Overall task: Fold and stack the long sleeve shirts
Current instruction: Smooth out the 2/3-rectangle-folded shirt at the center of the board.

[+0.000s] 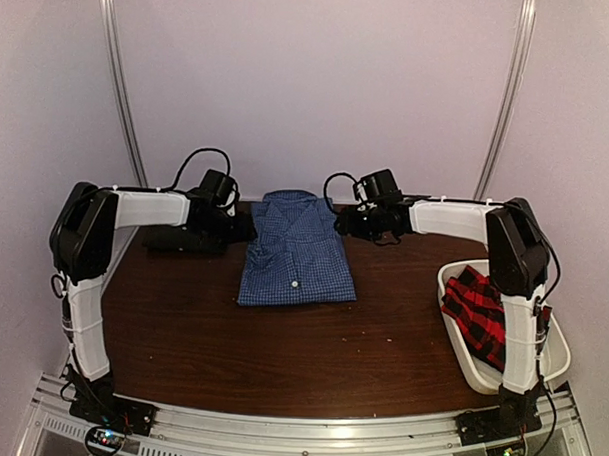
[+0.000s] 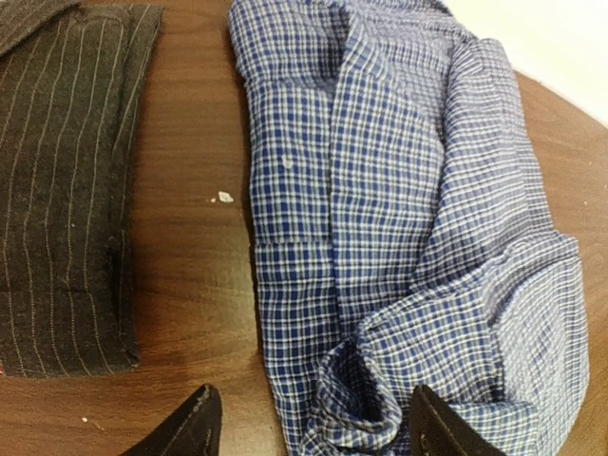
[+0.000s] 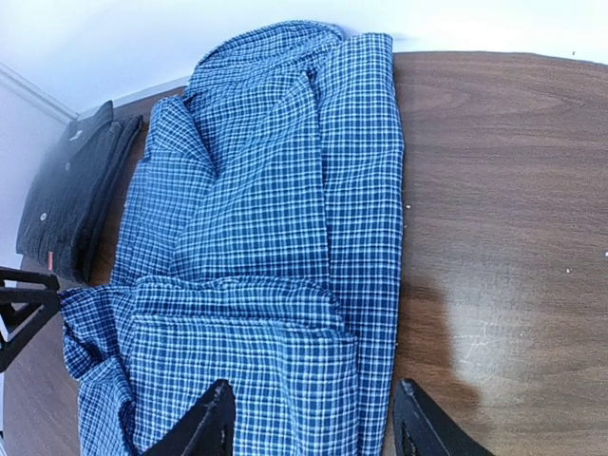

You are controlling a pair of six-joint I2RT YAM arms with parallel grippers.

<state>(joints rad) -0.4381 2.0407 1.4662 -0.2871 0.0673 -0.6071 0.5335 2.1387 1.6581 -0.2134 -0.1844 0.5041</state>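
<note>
A: Where's the open room?
B: Bare table [image 1: 280, 357] along the near edge, six o'clock. The blue gingham shirt [image 1: 299, 250] lies folded at twelve, the charcoal shirt [image 1: 169, 241] at ten, the red plaid shirt [image 1: 477, 309] in the tub [image 1: 558, 359] at four.
A: Arms?
B: Both reach inward, flanking the blue gingham shirt. The left gripper [image 2: 312, 404] and right gripper [image 3: 313, 399] are spread over its edges.

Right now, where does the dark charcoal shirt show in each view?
Top external: dark charcoal shirt left of centre, far side.
Left wrist: the shirt along the left edge.
Right wrist: the shirt at the left edge.
Shared landmark: blue gingham shirt beside it.
</note>
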